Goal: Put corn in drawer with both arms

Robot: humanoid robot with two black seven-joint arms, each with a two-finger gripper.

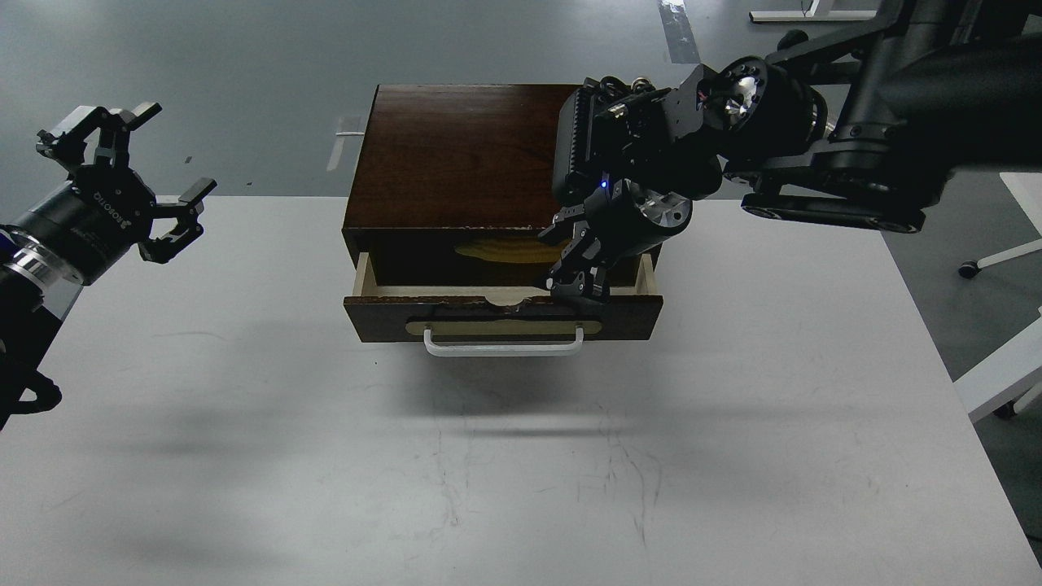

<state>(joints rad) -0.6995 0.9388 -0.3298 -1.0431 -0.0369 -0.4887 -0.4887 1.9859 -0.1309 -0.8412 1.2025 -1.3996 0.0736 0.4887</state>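
The drawer [374,312] stands pulled partway out of the dark wooden box [456,155], its white bar handle [503,348] facing me. The corn [505,251] lies inside the drawer in deep shadow under the box's front edge, dim yellow, pointed end to the left. My right gripper [572,259] hangs over the drawer's right part, just right of the corn's thick end, with its fingers spread and nothing between them. My left gripper [130,159] is open and empty, raised over the table's far left edge, well away from the drawer.
The white table [521,456] spreads in front of the drawer. My right arm's bulky wrist [651,155] hangs over the box's right side. A white desk edge [1001,374] and chair wheels stand to the right, off the table.
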